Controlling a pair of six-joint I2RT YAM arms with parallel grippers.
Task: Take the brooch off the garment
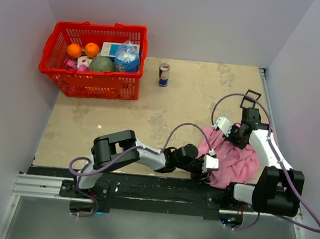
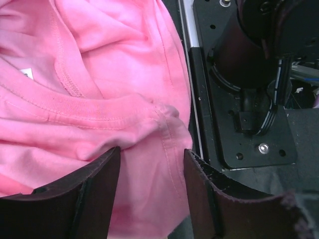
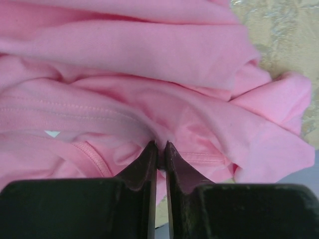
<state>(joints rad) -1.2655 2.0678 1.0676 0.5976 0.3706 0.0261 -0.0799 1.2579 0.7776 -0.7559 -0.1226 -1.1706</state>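
Observation:
The pink garment (image 1: 231, 161) lies crumpled at the near right of the table. It fills the left wrist view (image 2: 94, 84) and the right wrist view (image 3: 149, 64). My left gripper (image 2: 152, 159) is open, its jaws standing on either side of a fold of the shirt's edge near the collar seam. My right gripper (image 3: 160, 147) is shut on a pinched fold of the garment at its far side (image 1: 237, 138). The brooch is hidden in every view.
A red basket (image 1: 92, 59) with fruit and packets stands at the far left. A drink can (image 1: 164, 74) stands beside it. A small black open-frame bracket on my right wrist shows at the far right. The black base rail (image 2: 249, 99) lies in front of the shirt.

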